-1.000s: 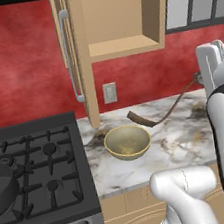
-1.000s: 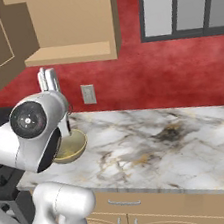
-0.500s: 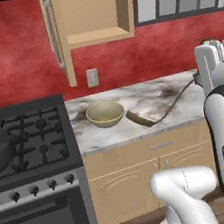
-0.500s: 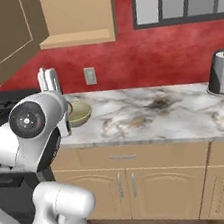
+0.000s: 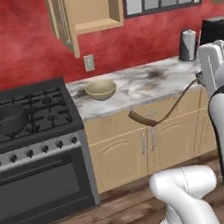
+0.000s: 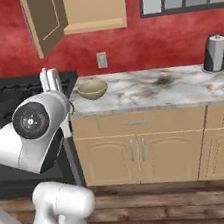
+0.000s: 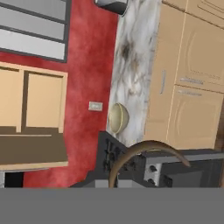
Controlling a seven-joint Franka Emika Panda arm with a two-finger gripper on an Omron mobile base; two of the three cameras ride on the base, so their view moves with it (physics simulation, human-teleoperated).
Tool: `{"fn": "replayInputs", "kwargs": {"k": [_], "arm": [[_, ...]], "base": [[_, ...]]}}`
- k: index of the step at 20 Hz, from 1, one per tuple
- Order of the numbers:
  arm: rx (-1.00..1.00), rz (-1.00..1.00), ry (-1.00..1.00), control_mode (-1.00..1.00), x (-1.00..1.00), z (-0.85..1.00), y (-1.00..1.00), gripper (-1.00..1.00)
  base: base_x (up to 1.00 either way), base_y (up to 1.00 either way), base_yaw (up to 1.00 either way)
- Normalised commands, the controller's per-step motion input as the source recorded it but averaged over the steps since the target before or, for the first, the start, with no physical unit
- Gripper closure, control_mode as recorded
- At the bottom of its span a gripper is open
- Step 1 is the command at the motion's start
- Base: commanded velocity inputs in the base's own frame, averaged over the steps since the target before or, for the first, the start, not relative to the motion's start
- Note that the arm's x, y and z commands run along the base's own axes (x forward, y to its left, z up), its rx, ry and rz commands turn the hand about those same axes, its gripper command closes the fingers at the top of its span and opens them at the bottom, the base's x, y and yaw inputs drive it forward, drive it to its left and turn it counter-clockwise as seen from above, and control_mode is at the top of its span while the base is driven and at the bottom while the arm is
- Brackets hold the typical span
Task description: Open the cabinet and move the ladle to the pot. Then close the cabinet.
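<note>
Light tan cabinet [image 5: 89, 6], dark brown ladle [image 5: 167, 112], dark grey pot [image 5: 6, 118], yellowish-tan bowl [image 5: 101, 89], white-grey marbled counter [image 5: 146, 86], red wall [image 5: 19, 51].

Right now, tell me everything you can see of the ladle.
The ladle is slim and dark brown, looking like wood, with a long thin curved handle and a small scoop end. It hangs in the air in front of the tan base cabinets, below the counter's edge, scoop end low and toward the stove. The far end of its handle runs to the gripper, whose fingers are shut on it. It touches nothing else. In the hand view it arcs across the stove's front.
</note>
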Motion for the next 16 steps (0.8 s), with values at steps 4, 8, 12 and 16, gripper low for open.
{"fn": "replayInputs", "kwargs": {"k": [4, 8, 12, 16], "arm": [[0.0, 0.0, 0.0, 1.0, 0.0, 0.0, 0.0, 1.0], [0.0, 0.0, 0.0, 1.0, 0.0, 0.0, 0.0, 1.0], [0.0, 0.0, 0.0, 1.0, 0.0, 0.0, 0.0, 1.0], [0.0, 0.0, 0.0, 1.0, 0.0, 0.0, 0.0, 1.0]], "base": [[-0.39, 1.0, -0.07], [-0.11, 1.0, -0.09], [0.0, 1.0, -0.09], [0.07, 1.0, -0.08]]}}
